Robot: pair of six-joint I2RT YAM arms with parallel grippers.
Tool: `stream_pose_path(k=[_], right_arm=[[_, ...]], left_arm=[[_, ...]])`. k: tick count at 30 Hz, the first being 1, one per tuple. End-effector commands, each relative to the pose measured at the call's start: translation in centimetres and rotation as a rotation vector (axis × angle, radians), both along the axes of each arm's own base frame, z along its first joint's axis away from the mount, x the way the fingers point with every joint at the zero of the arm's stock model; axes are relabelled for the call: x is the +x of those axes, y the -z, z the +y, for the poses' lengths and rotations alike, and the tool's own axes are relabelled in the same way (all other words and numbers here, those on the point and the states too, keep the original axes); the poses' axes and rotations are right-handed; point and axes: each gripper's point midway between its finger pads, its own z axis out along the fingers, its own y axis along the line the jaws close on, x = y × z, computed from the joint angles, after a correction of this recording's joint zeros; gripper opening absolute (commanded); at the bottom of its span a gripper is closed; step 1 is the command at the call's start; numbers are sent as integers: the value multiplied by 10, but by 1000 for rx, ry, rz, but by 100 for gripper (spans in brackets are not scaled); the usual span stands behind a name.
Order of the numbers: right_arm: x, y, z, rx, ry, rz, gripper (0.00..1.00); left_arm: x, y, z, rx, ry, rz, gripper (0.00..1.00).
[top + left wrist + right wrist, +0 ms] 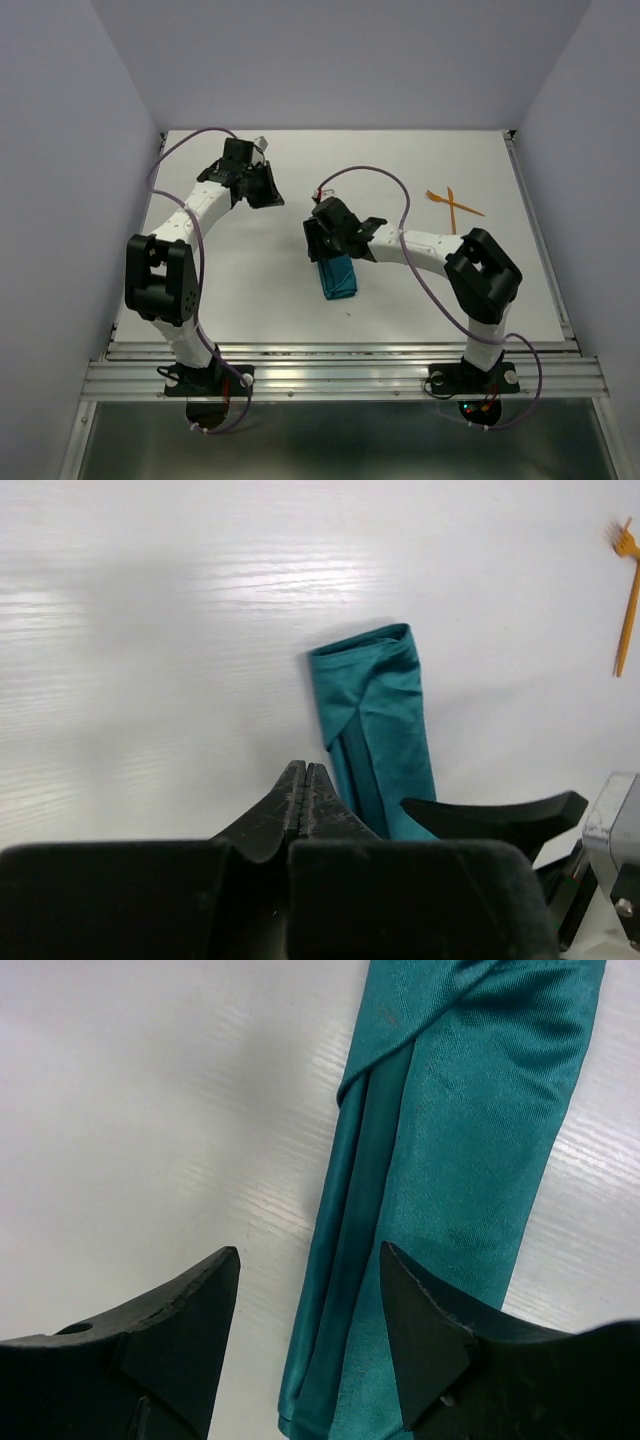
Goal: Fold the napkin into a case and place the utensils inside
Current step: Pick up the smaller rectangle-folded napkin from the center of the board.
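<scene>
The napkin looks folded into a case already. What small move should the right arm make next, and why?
Probably keep the right gripper at the case and close it on the cloth. Its jaws are open and empty above the folded cloth, and both orange pieces lie crossed outside the case, on the right arm's side.
</scene>
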Motion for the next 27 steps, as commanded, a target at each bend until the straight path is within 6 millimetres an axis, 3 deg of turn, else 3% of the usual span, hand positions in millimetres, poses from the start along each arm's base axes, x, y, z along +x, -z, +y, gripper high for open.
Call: stream_pose_path(k=[1, 17, 27], right_arm=[[9, 2, -9, -146, 47, -61, 64], [0, 39, 6, -338, -15, -66, 59], [4, 33, 8, -467, 17, -141, 53]], left_arm=[[-3, 0, 29, 28, -44, -7, 0], [-10, 21, 35, 15, -47, 26, 0], [-13, 27, 33, 11, -38, 39, 0]])
